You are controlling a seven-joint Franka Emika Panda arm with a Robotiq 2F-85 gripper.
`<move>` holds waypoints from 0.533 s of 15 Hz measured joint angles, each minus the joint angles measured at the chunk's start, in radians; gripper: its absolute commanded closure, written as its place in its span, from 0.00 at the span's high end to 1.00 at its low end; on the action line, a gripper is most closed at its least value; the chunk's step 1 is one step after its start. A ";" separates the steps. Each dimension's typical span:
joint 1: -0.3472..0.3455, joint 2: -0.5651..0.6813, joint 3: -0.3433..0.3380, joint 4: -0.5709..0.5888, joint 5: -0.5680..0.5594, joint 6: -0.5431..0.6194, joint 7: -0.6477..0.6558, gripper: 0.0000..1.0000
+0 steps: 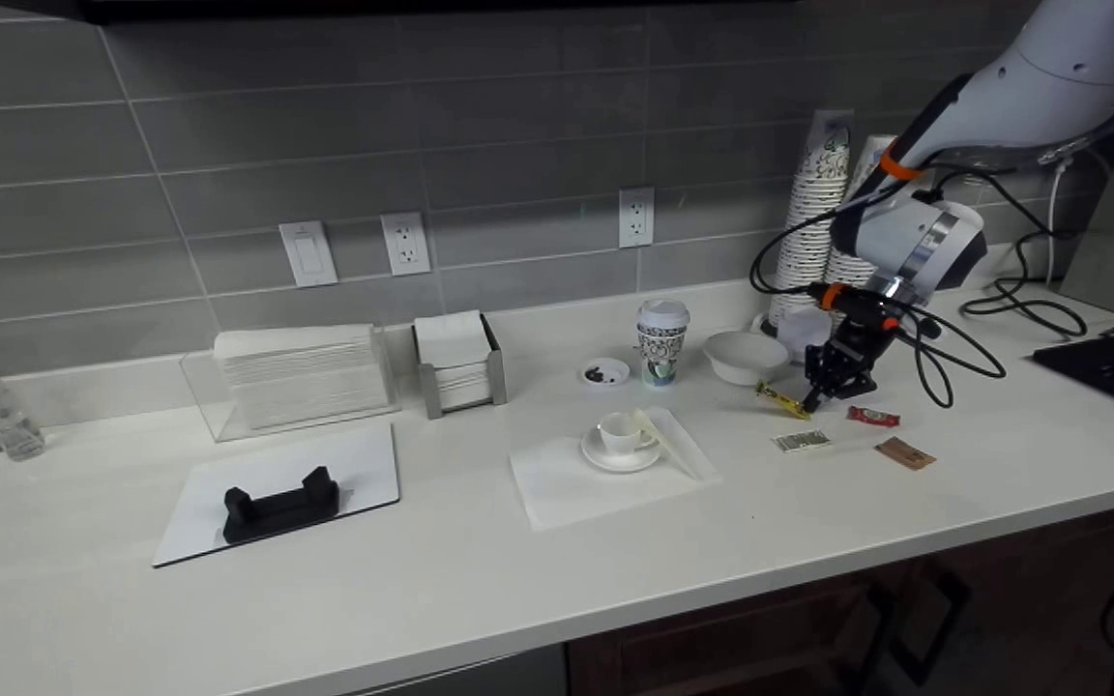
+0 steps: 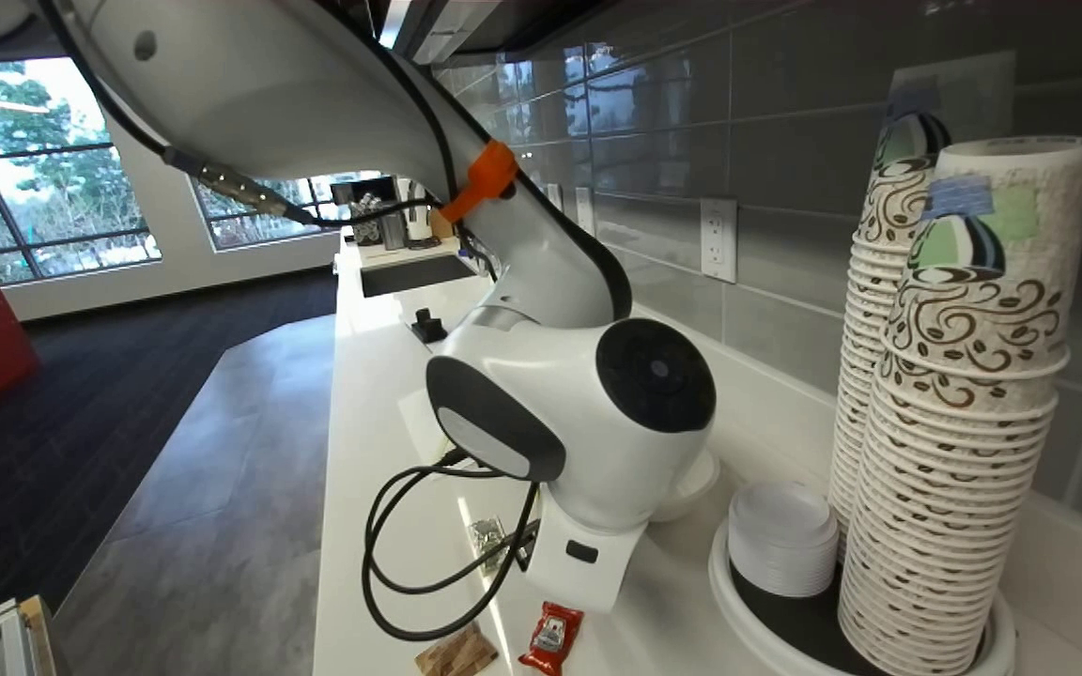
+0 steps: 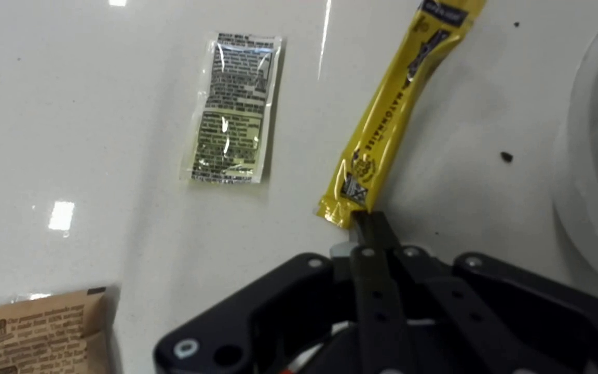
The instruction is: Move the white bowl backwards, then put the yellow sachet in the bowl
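Note:
The white bowl (image 1: 747, 360) stands near the wall behind the gripper, partly hidden by the arm in an exterior view (image 2: 693, 483). Its rim shows at the right edge of the wrist view (image 3: 574, 171). The yellow sachet (image 3: 390, 117) is a long narrow mayonnaise packet in front of the bowl; it also shows in an exterior view (image 1: 781, 400). My gripper (image 3: 364, 215) has its fingers together on a lower corner of the sachet. In an exterior view the gripper (image 1: 811, 400) is low at the counter. I cannot tell whether the sachet touches the counter.
A clear packet (image 1: 801, 441), a red packet (image 1: 873, 416) and a brown packet (image 1: 905, 453) lie near the gripper. A lidded paper cup (image 1: 661, 343) and a small dish (image 1: 605, 372) stand left of the bowl. Tall cup stacks (image 2: 954, 422) stand behind the arm.

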 measured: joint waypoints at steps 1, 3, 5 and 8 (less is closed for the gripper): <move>0.000 0.000 0.000 0.000 0.000 0.000 -0.003 0.00; 0.000 0.000 0.000 0.000 0.000 0.000 -0.009 0.00; 0.003 -0.002 -0.001 0.000 0.000 0.000 -0.021 0.00; 0.015 -0.025 -0.014 -0.007 -0.006 0.000 -0.042 0.00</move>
